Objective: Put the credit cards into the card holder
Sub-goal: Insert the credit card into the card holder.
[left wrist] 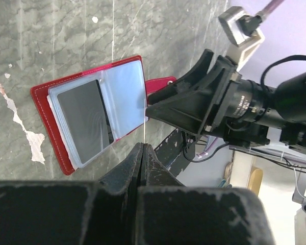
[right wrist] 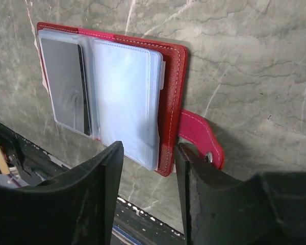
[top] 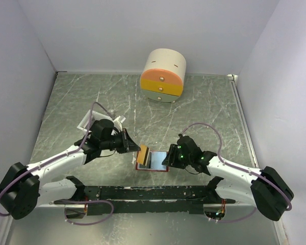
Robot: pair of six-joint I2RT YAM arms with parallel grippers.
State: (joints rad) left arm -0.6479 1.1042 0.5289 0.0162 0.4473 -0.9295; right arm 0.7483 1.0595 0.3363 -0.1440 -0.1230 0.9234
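The red card holder (top: 152,169) lies open on the table between the arms, pale-blue sleeves up. It also shows in the left wrist view (left wrist: 48,109) and the right wrist view (right wrist: 173,76). A dark credit card (right wrist: 65,84) sits in its left sleeve (left wrist: 84,120). My left gripper (top: 134,148) is shut on an orange-gold credit card (top: 142,153) at the holder's left edge. In the left wrist view this card (left wrist: 143,122) is edge-on, above my left gripper (left wrist: 142,148). My right gripper (right wrist: 149,153) is open, its jaws either side of the holder's right edge beside the red strap (right wrist: 201,138); it also shows from above (top: 168,159).
A round cream-and-orange drawer box (top: 163,75) stands at the back. A white tray (top: 85,122) lies behind the left arm, mostly hidden. The black arm mount (top: 143,194) runs along the near edge. Walls close the table on three sides.
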